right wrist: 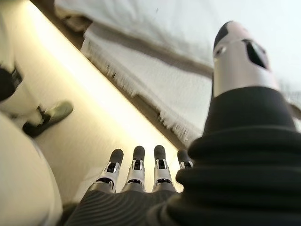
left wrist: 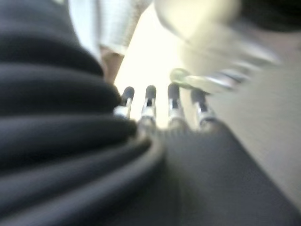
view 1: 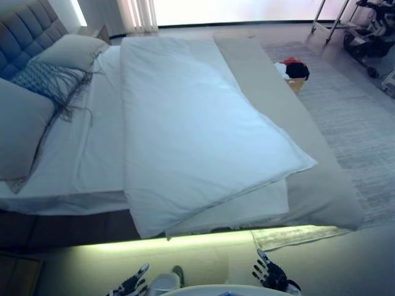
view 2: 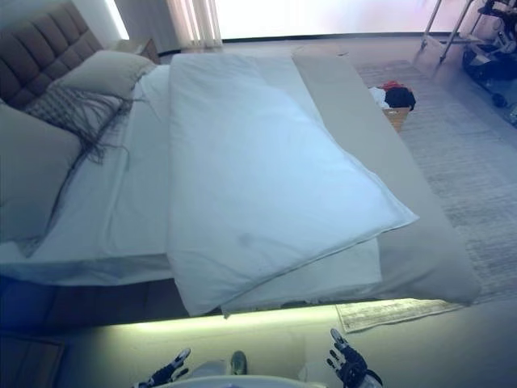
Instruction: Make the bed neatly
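Note:
A white duvet (view 1: 191, 129) lies folded lengthwise along the middle of the bed, its near corner hanging over the bed's side. Under it show a white sheet (view 1: 92, 154) and a grey bedspread (view 1: 296, 123) along the right side. Grey pillows (view 1: 68, 50) and a dark fringed cushion (view 1: 46, 80) lie by the tufted headboard (view 1: 28, 28). My left hand (view 1: 129, 285) and right hand (view 1: 268, 274) hang low over the floor, short of the bed, both open and holding nothing. In the right wrist view the fingers (right wrist: 136, 165) are straight above the floor.
A fringed grey rug (view 1: 352, 123) lies to the right of the bed. A box with red and black clothes (view 1: 293, 71) stands beside the bed at the far right. A metal rack (view 1: 336, 18) stands at the back right. A lit strip glows under the bed frame (view 1: 185, 237).

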Tool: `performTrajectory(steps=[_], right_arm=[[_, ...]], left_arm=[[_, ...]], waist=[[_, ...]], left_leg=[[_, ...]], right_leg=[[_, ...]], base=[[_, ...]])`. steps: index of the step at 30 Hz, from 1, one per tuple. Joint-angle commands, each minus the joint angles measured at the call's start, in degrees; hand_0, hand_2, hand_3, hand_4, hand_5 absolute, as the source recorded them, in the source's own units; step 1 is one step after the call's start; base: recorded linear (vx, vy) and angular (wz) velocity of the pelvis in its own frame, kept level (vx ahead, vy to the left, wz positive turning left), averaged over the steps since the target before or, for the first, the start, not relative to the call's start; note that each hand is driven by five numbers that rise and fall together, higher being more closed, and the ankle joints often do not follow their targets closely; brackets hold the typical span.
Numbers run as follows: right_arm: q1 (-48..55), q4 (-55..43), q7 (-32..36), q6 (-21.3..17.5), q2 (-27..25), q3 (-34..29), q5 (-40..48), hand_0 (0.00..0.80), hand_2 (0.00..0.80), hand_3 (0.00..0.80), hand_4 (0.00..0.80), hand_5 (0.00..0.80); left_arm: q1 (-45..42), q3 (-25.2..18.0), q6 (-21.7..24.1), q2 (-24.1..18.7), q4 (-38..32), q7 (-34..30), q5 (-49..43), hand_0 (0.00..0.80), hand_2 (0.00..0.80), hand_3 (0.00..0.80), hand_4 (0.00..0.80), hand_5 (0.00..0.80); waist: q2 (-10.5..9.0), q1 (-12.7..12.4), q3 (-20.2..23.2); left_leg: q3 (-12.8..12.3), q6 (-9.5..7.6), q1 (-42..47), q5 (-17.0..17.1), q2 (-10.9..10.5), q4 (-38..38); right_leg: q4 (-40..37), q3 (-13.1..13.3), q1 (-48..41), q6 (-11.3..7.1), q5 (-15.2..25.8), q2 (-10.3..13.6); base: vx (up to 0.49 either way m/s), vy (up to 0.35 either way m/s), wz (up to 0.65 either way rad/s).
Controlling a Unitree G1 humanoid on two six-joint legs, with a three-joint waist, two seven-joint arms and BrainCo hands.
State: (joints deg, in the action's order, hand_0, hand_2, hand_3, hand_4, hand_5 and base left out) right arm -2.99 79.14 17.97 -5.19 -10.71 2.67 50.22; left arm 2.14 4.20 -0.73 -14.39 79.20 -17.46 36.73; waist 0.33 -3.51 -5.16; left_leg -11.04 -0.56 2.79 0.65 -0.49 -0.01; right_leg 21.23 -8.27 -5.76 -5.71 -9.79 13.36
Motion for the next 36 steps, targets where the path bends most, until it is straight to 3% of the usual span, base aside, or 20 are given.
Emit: performTrajectory(steps=[1, 4, 7, 9, 12, 18, 22, 24, 26, 30, 36], right_arm=[[-1.21, -1.40, 1.06, -1.52, -3.37, -0.72, 2.42, 0.000, 0.000, 0.000, 0.000, 0.000], [-1.90, -0.89, 1.19, -1.26, -4.24, -0.53, 4.19, 0.000, 0.000, 0.000, 0.000, 0.000], [-2.77, -1.22, 1.61, -0.66, -4.73, -0.64, 4.77, 0.000, 0.000, 0.000, 0.000, 0.000], [-3.49, -1.40, 0.91, -0.15, -4.48, -0.52, 4.08, 0.000, 0.000, 0.000, 0.000, 0.000], [-3.34, -1.22, 0.83, 0.30, -3.86, -0.42, 3.48, 0.000, 0.000, 0.000, 0.000, 0.000], [-2.43, -0.98, 1.15, -0.51, -2.79, -0.35, 4.27, 0.000, 0.000, 0.000, 0.000, 0.000], [-2.92, -1.83, 0.29, -0.22, -2.95, -0.43, 4.33, 0.000, 0.000, 0.000, 0.000, 0.000], [-3.60, -2.56, 0.35, -0.08, -3.69, -0.23, 5.42, 0.000, 0.000, 0.000, 0.000, 0.000], [-4.68, -2.77, -0.51, -0.18, -4.48, -0.17, 5.72, 0.000, 0.000, 0.000, 0.000, 0.000], [-6.32, -3.90, -3.24, 1.64, -5.20, -1.30, 9.00, 0.000, 0.000, 0.000, 0.000, 0.000], [-10.34, -3.37, -7.74, 3.21, -7.22, -2.38, 15.50, 0.000, 0.000, 0.000, 0.000, 0.000]], left_arm=[[0.65, 1.59, 0.83, -2.33, -0.33, -0.25, -0.03, 0.000, 0.000, 0.000, 0.000, 0.000], [1.44, 2.55, 0.98, -2.61, -1.14, 0.36, 1.09, 0.000, 0.000, 0.000, 0.000, 0.000], [1.68, 2.52, 0.69, -2.72, -1.75, -0.01, 1.22, 0.000, 0.000, 0.000, 0.000, 0.000], [1.72, 2.33, 0.86, -2.57, -1.73, -0.07, 0.87, 0.000, 0.000, 0.000, 0.000, 0.000], [0.40, 1.88, 1.22, -1.58, -1.04, 0.28, 0.75, 0.000, 0.000, 0.000, 0.000, 0.000], [-1.17, 1.41, 1.34, 0.82, 0.26, -0.02, -1.64, 0.000, 0.000, 0.000, 0.000, 0.000], [-1.42, 2.37, 1.35, 2.11, 0.38, -0.19, -2.53, 0.000, 0.000, 0.000, 0.000, 0.000], [-1.34, 2.95, 1.77, 2.63, 0.21, -0.63, -2.29, 0.000, 0.000, 0.000, 0.000, 0.000], [-1.04, 3.72, 1.68, 2.63, -0.06, -0.02, -2.50, 0.000, 0.000, 0.000, 0.000, 0.000], [1.58, 5.01, 2.88, 0.45, -0.52, -0.25, -2.91, 0.000, 0.000, 0.000, 0.000, 0.000], [5.62, 7.32, 5.07, -1.05, -4.19, -2.11, 2.38, 0.000, 0.000, 0.000, 0.000, 0.000]], waist=[[1.56, 0.73, 0.53], [2.78, 2.21, -0.33], [2.27, 4.10, -1.67], [1.96, 4.87, -2.20], [1.22, 4.93, -1.63], [-0.15, 4.32, 0.25], [-0.30, 3.93, -0.58], [0.39, 3.45, -1.77], [1.30, 3.48, -2.58], [2.12, 3.56, -4.42], [3.15, 2.98, -8.23]], left_leg=[[3.03, -0.12, -6.89, 1.55, 0.73, 1.91], [3.56, 0.72, -3.88, 1.29, 0.89, 0.49], [4.32, 1.20, -1.47, -1.14, 0.55, -0.80], [4.56, 1.25, -0.21, -2.70, 0.88, -1.07], [5.66, 1.14, 0.81, -3.21, 1.56, -0.53], [3.58, 2.53, 2.23, -3.76, 3.83, 1.05], [3.58, 4.02, 0.00, -4.15, 4.15, 8.55], [4.77, 5.41, -2.13, -1.88, 5.47, 10.25], [4.10, 5.95, -1.81, -1.14, 7.81, 5.72], [4.73, 5.83, -3.21, -1.60, 7.75, 5.81], [5.91, 5.80, -9.54, -1.96, 6.67, 10.10]], right_leg=[[3.25, 0.00, -0.69, -0.90, 8.48, -0.88], [-6.70, -0.60, 5.91, -0.09, 7.34, -3.39], [-15.24, 1.65, 11.91, -1.85, 13.19, -4.01], [-16.84, 2.27, 14.01, -2.55, 14.86, -4.61], [-16.73, 3.24, 11.25, -2.32, 13.08, -5.71], [-18.32, -1.22, 6.18, -0.78, 10.93, -6.13], [-16.76, -2.92, 4.99, 0.57, 9.19, -5.78], [-15.54, -3.08, 4.23, 0.94, 7.76, -5.70], [-13.20, -3.52, 4.78, 0.73, 5.96, -5.00], [-8.75, -3.39, 8.60, -0.75, 5.63, -1.98], [-6.73, -2.76, 13.46, -1.22, 6.18, -0.47]], base=[[0.218, 0.015, 0.04], [0.163, -0.076, -0.05], [0.118, -0.174, -0.11], [0.118, -0.202, 0.37], [0.196, -0.211, 0.63], [0.155, -0.131, 0.33], [0.093, 0.009, 0.15], [0.076, 0.159, 0.20], [0.069, 0.210, 0.09], [0.041, 0.088, 0.02], [-0.054, -0.004, 0.06]])
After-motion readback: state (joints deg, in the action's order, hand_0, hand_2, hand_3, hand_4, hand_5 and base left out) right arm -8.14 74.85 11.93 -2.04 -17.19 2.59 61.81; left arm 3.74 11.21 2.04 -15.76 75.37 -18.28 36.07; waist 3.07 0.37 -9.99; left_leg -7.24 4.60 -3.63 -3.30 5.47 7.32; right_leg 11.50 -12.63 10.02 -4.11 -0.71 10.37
